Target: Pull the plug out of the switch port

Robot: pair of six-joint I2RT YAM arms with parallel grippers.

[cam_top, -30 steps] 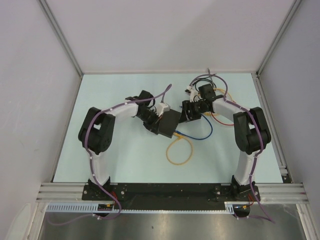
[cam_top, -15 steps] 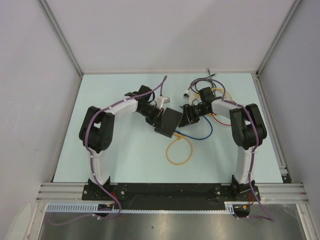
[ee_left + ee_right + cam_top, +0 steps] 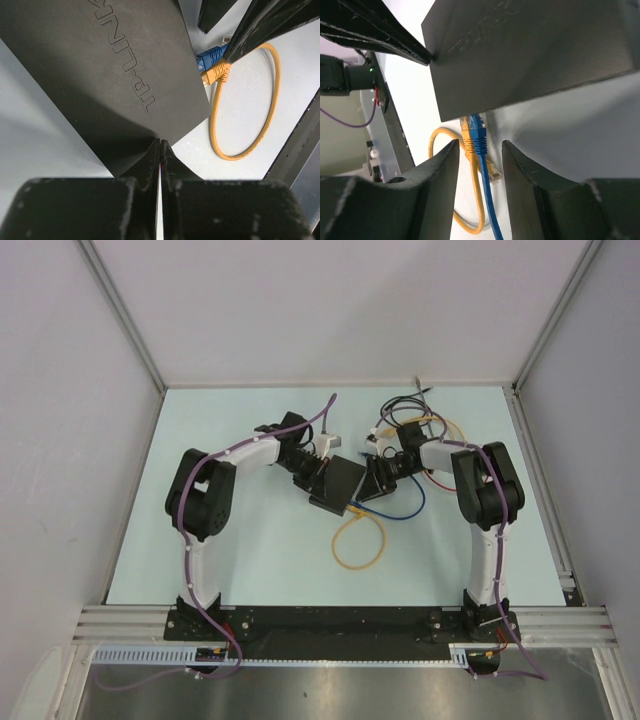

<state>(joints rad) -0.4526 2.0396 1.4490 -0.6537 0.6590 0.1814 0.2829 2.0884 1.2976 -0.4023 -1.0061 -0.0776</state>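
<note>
Pale bench (image 3: 250,560) carries, nearest the arm bases, a yellow cable loop (image 3: 358,540), then the switch (image 3: 340,480) mid-bench, the left pincer (image 3: 160,145) pressed together with its tips against one edge, the right pincer (image 3: 480,145) spread around the blue plug (image 3: 476,131) at the switch's socket edge.

You have one switch (image 3: 340,483) in front of you. Two plugs sit side by side at its edge: one blue plug (image 3: 208,56) and one yellow plug (image 3: 216,73). Two cables lead from them, one blue cable (image 3: 405,502) and one yellow cable (image 3: 358,540). At the back there is one tangle of cables (image 3: 415,410), too knotted for you to count. You see two arms, the left arm (image 3: 205,502) and the right arm (image 3: 487,490), and two grippers, the left gripper (image 3: 160,155) and the right gripper (image 3: 480,145).
</note>
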